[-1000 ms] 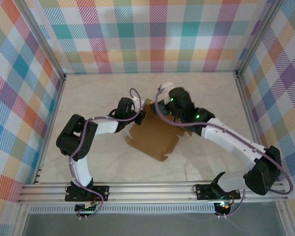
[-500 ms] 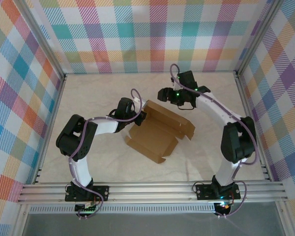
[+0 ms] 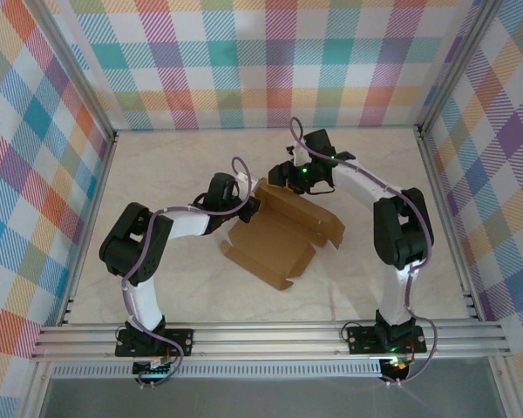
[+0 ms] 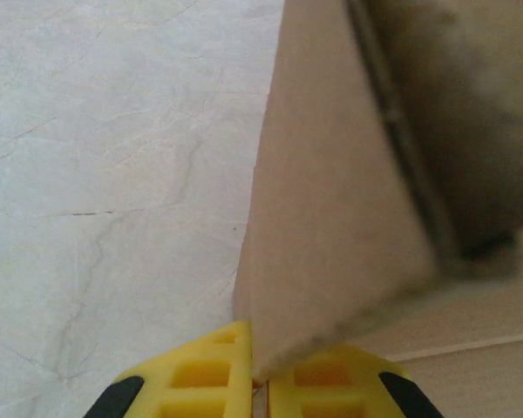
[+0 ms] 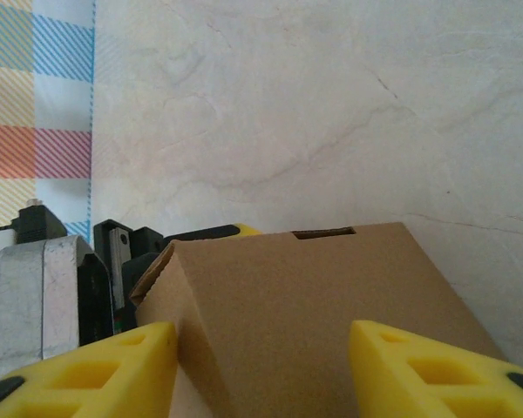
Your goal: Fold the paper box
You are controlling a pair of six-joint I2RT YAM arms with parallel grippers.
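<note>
The paper box (image 3: pixel 279 233) is a brown cardboard sheet, partly folded, lying mid-table with one wall raised along its far right side. My left gripper (image 3: pixel 247 198) is shut on that wall's edge; in the left wrist view its yellow fingertips (image 4: pixel 260 383) pinch the corner of the cardboard flap (image 4: pixel 331 244). My right gripper (image 3: pixel 285 177) is at the box's far corner. In the right wrist view its jaws (image 5: pixel 261 335) stand open astride a folded cardboard panel (image 5: pixel 305 305), the left finger (image 5: pixel 87 366) close against its side.
The pale marble tabletop (image 3: pixel 174 157) is fenced by checked walls (image 3: pixel 279 70) on three sides. An aluminium rail (image 3: pixel 270 335) with both arm bases runs along the near edge. The right arm's elbow (image 3: pixel 399 231) stands right of the box.
The right arm has come down to the far side of the box, and its jaws have narrowed around the far panel. The left gripper has stayed on the flap.
</note>
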